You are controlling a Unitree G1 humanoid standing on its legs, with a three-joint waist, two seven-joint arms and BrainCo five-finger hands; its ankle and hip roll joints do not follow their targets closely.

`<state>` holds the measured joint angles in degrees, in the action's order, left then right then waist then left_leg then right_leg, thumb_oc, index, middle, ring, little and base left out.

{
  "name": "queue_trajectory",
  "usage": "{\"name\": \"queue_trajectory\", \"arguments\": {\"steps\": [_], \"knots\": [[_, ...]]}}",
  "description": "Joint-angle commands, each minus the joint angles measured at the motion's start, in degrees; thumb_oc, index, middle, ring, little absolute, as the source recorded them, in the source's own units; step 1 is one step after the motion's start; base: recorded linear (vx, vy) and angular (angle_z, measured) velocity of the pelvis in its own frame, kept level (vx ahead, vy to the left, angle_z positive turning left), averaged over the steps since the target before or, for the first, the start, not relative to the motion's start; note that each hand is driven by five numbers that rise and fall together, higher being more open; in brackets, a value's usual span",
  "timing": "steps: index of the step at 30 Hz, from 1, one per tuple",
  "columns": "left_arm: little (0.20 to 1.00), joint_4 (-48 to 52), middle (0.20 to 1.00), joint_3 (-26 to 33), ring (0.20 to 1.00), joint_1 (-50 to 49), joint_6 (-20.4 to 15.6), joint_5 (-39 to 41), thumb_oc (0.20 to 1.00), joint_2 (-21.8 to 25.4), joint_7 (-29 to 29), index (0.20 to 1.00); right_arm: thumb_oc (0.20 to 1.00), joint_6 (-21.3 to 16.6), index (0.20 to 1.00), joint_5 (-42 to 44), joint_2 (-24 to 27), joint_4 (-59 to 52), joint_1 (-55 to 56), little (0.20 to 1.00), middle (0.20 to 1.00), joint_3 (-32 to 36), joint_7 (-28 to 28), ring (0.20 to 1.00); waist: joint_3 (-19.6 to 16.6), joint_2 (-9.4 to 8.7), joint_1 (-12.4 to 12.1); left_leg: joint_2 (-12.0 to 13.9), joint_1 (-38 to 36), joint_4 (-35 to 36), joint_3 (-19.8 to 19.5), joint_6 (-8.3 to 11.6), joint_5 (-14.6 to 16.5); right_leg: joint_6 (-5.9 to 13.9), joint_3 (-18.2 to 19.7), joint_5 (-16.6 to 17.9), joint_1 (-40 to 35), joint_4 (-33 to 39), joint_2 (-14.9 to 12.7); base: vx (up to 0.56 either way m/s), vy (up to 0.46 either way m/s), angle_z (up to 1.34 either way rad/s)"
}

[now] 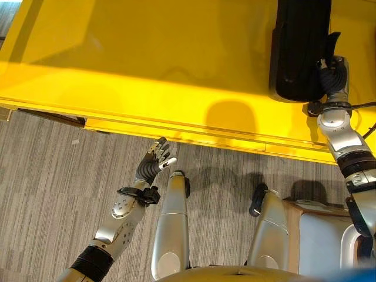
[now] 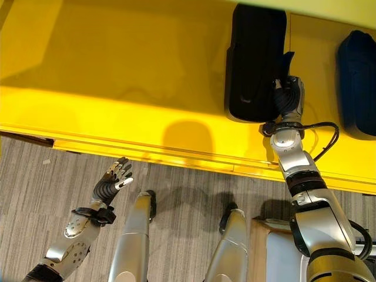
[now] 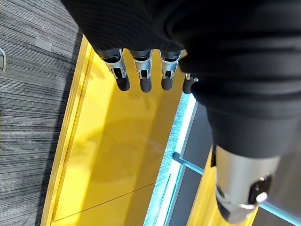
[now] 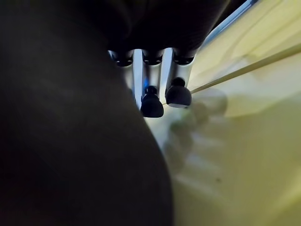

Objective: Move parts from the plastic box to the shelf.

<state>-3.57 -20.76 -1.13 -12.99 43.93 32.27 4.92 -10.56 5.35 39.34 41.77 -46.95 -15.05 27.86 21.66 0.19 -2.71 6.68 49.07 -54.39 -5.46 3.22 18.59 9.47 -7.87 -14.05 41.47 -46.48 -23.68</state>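
Observation:
A long black part (image 2: 255, 59) lies on the yellow shelf (image 2: 117, 76). My right hand (image 2: 286, 97) is pressed against that part's near right edge, fingers (image 4: 151, 104) curled beside its dark bulk, so the hand is shut on it. A second dark part (image 2: 358, 82) rests further right on the shelf. The pale plastic box (image 1: 320, 232) stands on the floor at the lower right; its contents are hidden. My left hand (image 1: 155, 161) hangs open over the carpet just in front of the shelf edge, holding nothing; its straight fingers (image 3: 143, 75) point toward the shelf.
The shelf's front lip (image 1: 176, 132) runs across the view above grey carpet (image 1: 47, 176). Most of the shelf's left side is bare yellow surface.

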Motion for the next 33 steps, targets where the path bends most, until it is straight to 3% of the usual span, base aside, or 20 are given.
{"name": "queue_trajectory", "arguments": {"steps": [1, 21, 33], "knots": [[1.0, 2.78, 1.0, 0.29, 1.0, -1.14, -3.0, -0.07, 1.0, 1.28, -1.03, 1.0, 1.0, 0.33, 1.0, 3.6, -1.75, 4.62, 5.56, 1.0, 1.0, 0.4, -0.93, 1.0, -0.88, 1.1, -1.44, -0.19, 1.85, 0.45, 0.02, -0.64, -0.92, -4.49, -0.5, -2.88, 4.59, -7.55, 2.79, 0.0, 0.0, 0.0], [1.0, 3.4, 1.0, 1.98, 1.0, -2.42, -2.66, -0.26, 1.0, 0.88, -1.36, 1.0, 1.0, -1.81, 1.0, 2.36, -0.83, -10.48, 11.28, 1.0, 1.0, 7.16, 1.05, 1.0, -1.19, 0.51, -1.0, -0.31, 2.0, 0.42, 0.11, -0.99, -0.7, -4.23, -0.19, -2.82, 4.73, -7.66, 2.75, 0.0, 0.0, 0.0], [1.0, 3.5, 1.0, 2.73, 1.0, -3.12, -2.39, -0.59, 1.0, 0.11, -1.36, 1.0, 1.0, -4.84, 1.0, 5.87, -4.15, -21.48, 21.1, 1.0, 1.0, 13.19, 0.0, 1.0, -1.75, 0.08, 0.1, -0.07, 2.39, 0.34, 0.06, -1.01, -0.78, -4.17, 0.03, -2.66, 5.21, -7.58, 2.89, 0.0, 0.0, 0.0]]}}
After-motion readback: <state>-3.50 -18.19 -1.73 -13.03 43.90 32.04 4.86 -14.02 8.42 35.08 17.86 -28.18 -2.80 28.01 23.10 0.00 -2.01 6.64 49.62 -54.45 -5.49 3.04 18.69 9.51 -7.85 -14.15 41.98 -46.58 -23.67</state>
